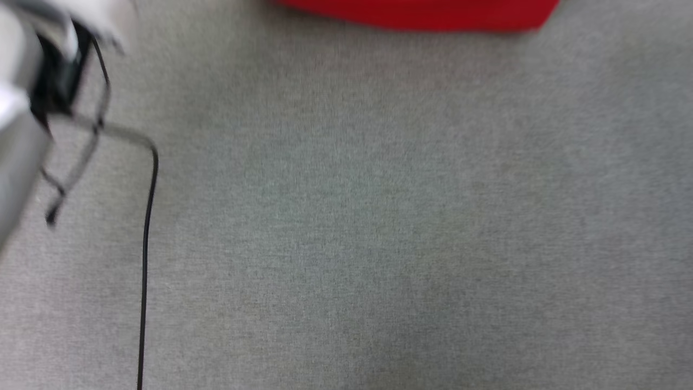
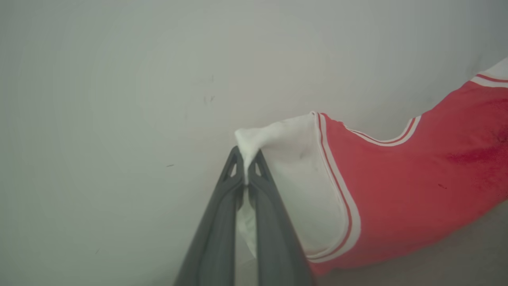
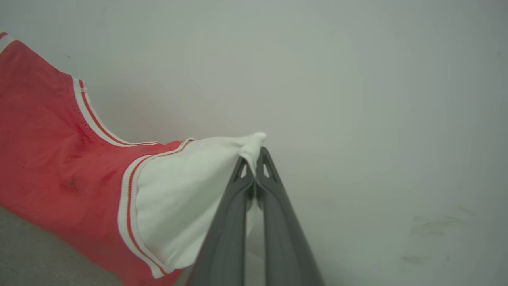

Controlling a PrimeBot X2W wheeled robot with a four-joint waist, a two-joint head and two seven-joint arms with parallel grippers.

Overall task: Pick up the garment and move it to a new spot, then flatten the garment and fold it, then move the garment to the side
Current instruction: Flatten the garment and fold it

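Garment held aloft between two grippers. Left wrist view: the left gripper [image 2: 247, 159] has its two dark fingers pressed together on a bunched corner of one white sleeve [image 2: 293, 174] of the garment [image 2: 416, 178], a tuft of white cloth standing out above the fingertips. From this pinch the sleeve spreads to the right, edged by striped trim [image 2: 345, 206], and the red body stretches on toward the upper right of that view, the curved collar [image 2: 387, 140] along its upper edge. Right wrist view: the right gripper [image 3: 254, 159], jaws likewise closed, pinches the tip of the other white sleeve [image 3: 186, 198], and the red body runs off to the left. Behind the cloth in both wrist views stands a pale wall [image 2: 119, 99]; a grey woven surface [image 1: 379, 244] lies below, and whether the lower edge of the shirt touches it cannot be told. Head view, blurred: the red cloth shows as a strip at the top edge, above the grey surface; a pale forearm [image 1: 16, 146] sits at the upper left, with a black cable [image 1: 146, 244] running down from it to the bottom edge
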